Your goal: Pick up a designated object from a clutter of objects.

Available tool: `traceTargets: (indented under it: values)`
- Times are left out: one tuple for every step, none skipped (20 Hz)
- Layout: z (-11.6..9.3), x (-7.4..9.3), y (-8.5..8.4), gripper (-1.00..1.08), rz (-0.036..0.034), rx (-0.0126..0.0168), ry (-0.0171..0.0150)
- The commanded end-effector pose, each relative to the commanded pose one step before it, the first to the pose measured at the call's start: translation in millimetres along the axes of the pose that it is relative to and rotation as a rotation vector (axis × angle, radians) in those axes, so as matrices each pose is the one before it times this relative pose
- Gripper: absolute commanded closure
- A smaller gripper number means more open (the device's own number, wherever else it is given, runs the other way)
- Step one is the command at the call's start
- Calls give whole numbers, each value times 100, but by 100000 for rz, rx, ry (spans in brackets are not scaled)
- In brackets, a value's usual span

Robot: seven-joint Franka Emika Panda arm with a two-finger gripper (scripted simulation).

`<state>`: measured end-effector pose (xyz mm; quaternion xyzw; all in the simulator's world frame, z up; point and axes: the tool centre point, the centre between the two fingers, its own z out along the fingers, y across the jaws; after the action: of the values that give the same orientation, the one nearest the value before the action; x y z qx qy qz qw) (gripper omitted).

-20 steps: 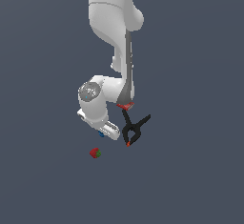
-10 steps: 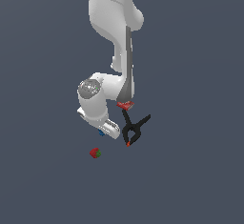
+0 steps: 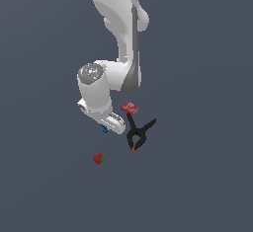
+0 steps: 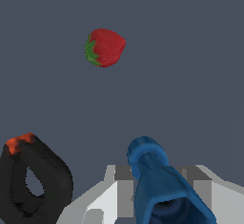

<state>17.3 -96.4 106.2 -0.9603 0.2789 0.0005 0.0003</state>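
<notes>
Blue peg (image 4: pixel 159 185): lies between the gripper (image 4: pixel 157 189) fingers (image 4: pixel 112 194), which pinch it; a sliver shows below the hand in the exterior view (image 3: pixel 105 129). Black clamp (image 3: pixel 138 133), orange-tipped: just beside the gripper. Red box (image 3: pixel 130 108): touching the clamp. Strawberry (image 3: pixel 99 158): apart on the floor.

Ground surface (image 3: pixel 207 186) – flat, plain, dark slate grey-blue. Fills exterior view edge to edge, behind and below everything else. Tone even throughout; slightly darker toward lower part of exterior view. No texture or pattern discernible.

Wrist view – same ground surface (image 4: pixel 190 51) as backdrop, same slate grey-blue, smooth and matte. Whether table top or floor – cannot tell.
</notes>
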Motion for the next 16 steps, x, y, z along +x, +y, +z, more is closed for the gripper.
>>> traceTargets:
  values:
    - [-2104, -564, 208, 108, 18, 73, 82]
    - [-932, -258, 92, 108, 0, 0, 0]
    - [-948, -261, 94, 108, 0, 0, 0]
    - [-958, -262, 96, 108, 0, 0, 0]
    - [-969, -264, 97, 108, 0, 0, 0]
    - [-981, -265, 99, 108, 0, 0, 0]
    - [-995, -267, 101, 108, 0, 0, 0]
    - [-1003, -260, 120, 108, 51, -46, 7]
    - [-1027, -272, 105, 108, 0, 0, 0]
    - [-1047, -276, 107, 108, 0, 0, 0]
    - [-1069, -280, 109, 108, 25, -59, 26]
    - [-1094, -284, 111, 108, 0, 0, 0]
    - [-1122, -290, 114, 108, 0, 0, 0]
    - [-1127, -292, 109, 108, 21, -59, 29]
    - [-1108, -282, 110, 108, 0, 0, 0]
    - [-1093, -277, 108, 108, 0, 0, 0]
